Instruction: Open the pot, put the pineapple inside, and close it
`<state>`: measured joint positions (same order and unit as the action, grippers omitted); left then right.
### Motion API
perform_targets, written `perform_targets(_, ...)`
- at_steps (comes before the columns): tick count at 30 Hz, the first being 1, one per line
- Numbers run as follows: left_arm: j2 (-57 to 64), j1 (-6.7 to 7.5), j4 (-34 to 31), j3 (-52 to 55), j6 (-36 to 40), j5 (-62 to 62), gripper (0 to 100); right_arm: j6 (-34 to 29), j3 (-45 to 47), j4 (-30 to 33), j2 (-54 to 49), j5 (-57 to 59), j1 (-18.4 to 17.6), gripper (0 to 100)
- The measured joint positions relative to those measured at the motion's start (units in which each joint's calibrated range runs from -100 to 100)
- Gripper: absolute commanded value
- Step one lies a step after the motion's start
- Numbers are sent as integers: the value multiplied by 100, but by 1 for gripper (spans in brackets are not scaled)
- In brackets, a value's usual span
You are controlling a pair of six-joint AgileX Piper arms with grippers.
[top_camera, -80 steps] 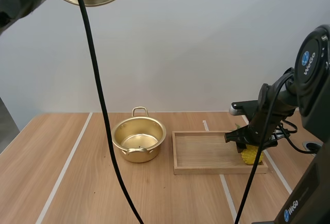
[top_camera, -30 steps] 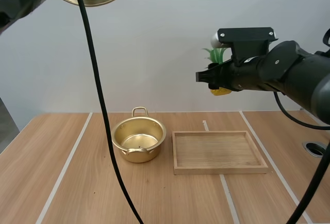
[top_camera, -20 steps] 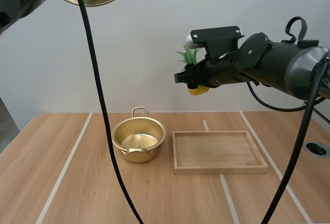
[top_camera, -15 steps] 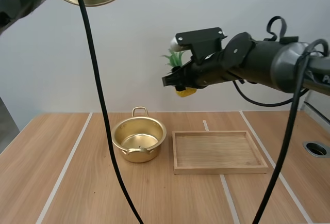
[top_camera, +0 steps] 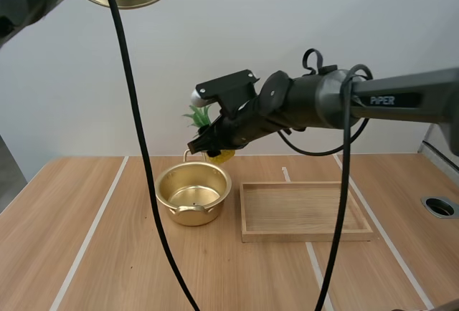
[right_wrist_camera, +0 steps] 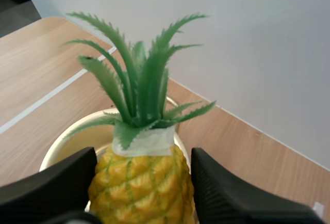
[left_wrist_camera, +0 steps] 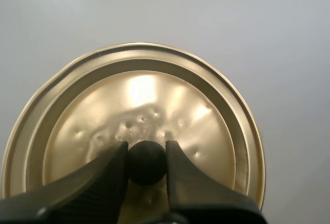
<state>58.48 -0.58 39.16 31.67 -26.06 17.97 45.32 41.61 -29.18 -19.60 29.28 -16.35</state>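
the right claw (top_camera: 212, 149) grips the pineapple (top_camera: 224, 156) by its yellow body, in the air over the far rim of the open gold pot (top_camera: 193, 195) on the tabletop (top_camera: 107, 254) beside the wooden tray (top_camera: 307, 236), while the left claw (left_wrist_camera: 147, 154) pinches the black knob of the lid (left_wrist_camera: 154, 105), held high.

A shallow rectangular wooden tray (top_camera: 306, 236) lies flat right of centre on a light wooden table (top_camera: 107, 261) marked with thin white lines (top_camera: 92, 231), a round hole (top_camera: 439, 206) farther right.
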Motion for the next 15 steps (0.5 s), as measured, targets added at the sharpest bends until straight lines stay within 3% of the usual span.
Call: perform_targets(15, 0, 0, 0, 0, 0, 0, 0, 30, 0, -56, 895, -838, -383, 0)
